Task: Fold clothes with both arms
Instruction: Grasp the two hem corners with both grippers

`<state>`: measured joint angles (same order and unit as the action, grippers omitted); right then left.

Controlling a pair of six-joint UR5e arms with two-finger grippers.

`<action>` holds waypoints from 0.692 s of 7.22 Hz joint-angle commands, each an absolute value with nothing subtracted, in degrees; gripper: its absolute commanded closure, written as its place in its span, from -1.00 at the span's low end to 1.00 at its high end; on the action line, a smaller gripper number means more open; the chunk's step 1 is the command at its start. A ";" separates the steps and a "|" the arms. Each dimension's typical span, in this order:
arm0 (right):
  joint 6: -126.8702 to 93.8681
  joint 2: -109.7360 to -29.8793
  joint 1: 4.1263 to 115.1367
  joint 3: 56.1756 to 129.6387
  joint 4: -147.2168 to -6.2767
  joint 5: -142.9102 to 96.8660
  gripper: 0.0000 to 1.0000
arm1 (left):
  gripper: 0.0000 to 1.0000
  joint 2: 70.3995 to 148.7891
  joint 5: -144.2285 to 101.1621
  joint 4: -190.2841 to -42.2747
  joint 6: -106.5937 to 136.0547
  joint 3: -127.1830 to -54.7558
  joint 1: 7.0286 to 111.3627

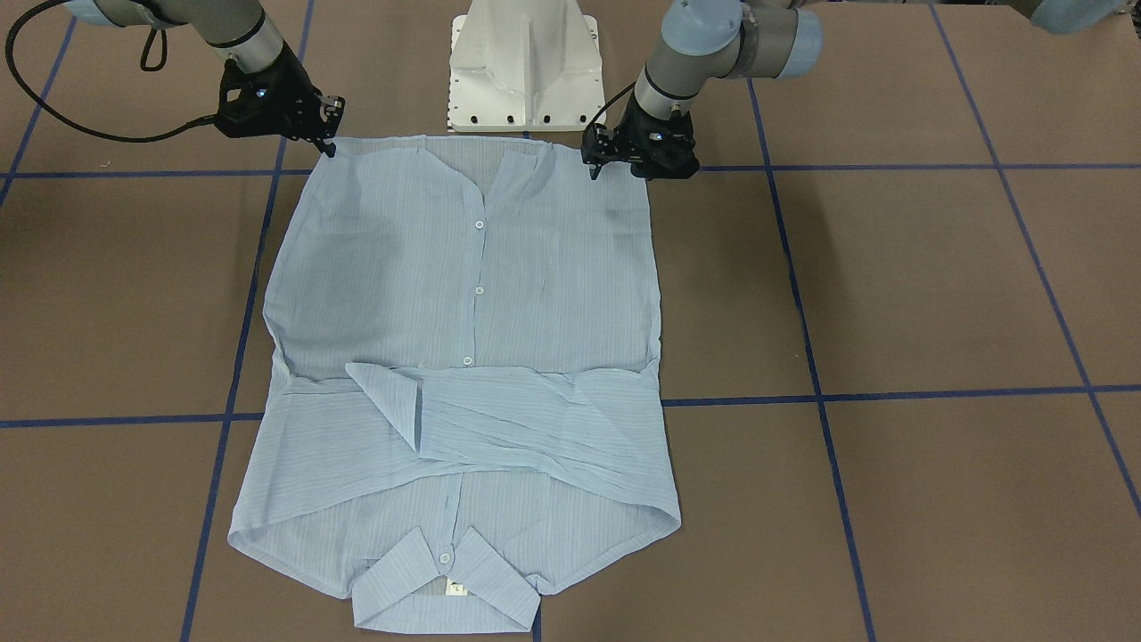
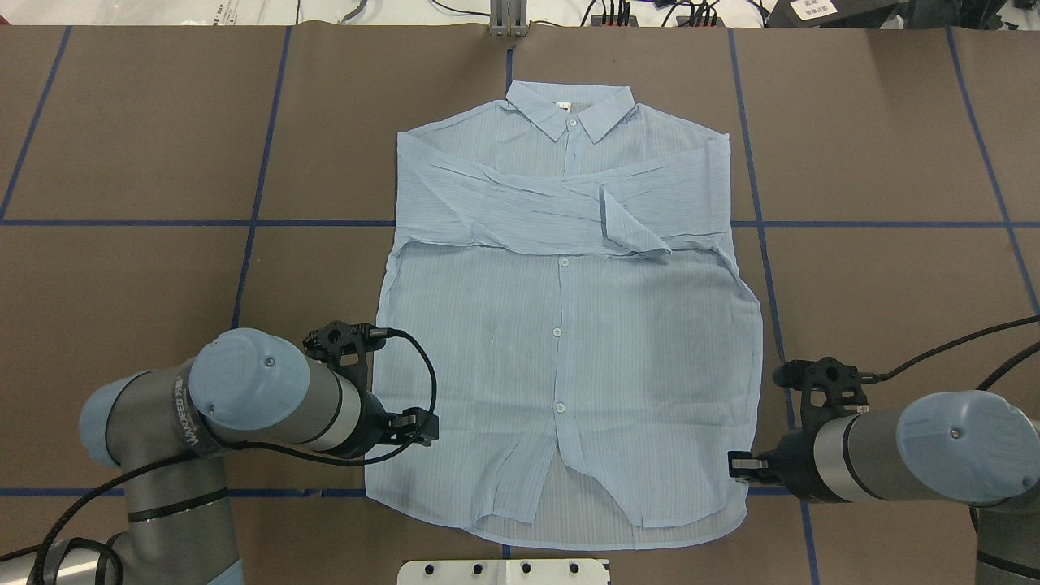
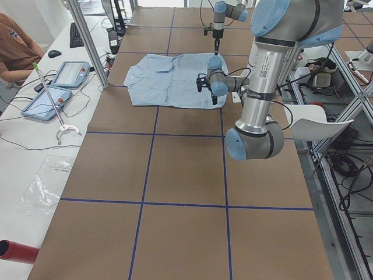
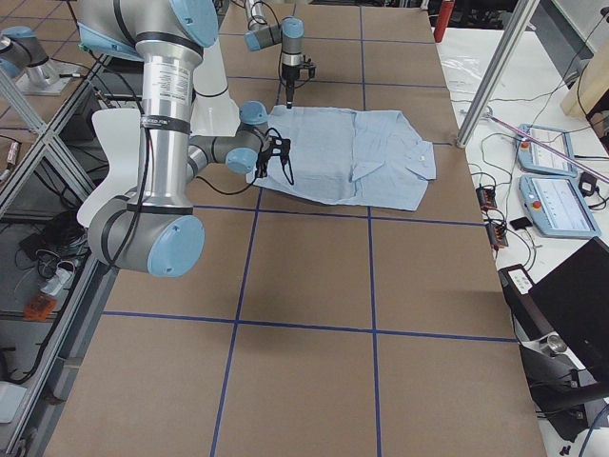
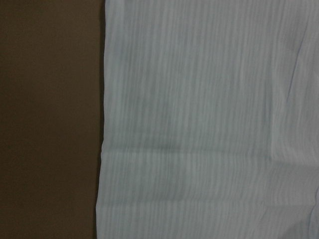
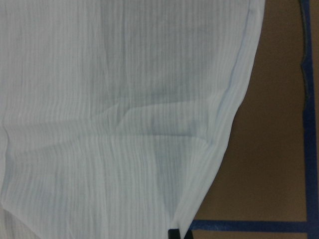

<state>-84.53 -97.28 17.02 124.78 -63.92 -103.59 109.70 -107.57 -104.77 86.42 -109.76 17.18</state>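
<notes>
Exterior front-facing view shows the shirt point(image 1: 463, 294) flat on the tabletop point(image 1: 891, 294), left hand point(image 1: 595, 168) and right hand point(image 1: 332, 145) at its hem corners, their grip impossible to tell.

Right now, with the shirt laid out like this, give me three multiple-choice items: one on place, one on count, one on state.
1. Where are the left hand and right hand relative to the shirt?
A. At the neck end
B. By its two bottom corners, on the robot's side
C. Over its middle

2. How many buttons show between the sleeves and the bottom edge?
A. One
B. Three
C. Six

3. How do the sleeves lie?
A. Spread out sideways
B. Hanging off the table
C. Folded across the chest

Answers:
1 B: each hand sits at the bottom edge nearest the robot, one toward each side.
2 B: three white buttons run down the front.
3 C: both sleeves cross over the chest.
</notes>
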 commanded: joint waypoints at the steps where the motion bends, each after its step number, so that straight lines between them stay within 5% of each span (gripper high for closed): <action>1: -84.55 -97.21 17.31 124.80 -63.90 -103.62 1.00 | -0.90 109.34 -106.96 -103.89 89.20 -109.95 16.17; 5: -84.46 -97.38 18.19 124.98 -63.90 -103.71 1.00 | -0.68 108.81 -106.87 -103.19 89.56 -109.25 16.17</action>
<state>-84.49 -97.39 17.93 124.93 -63.90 -103.70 109.00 -106.89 -103.72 89.51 -109.31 16.13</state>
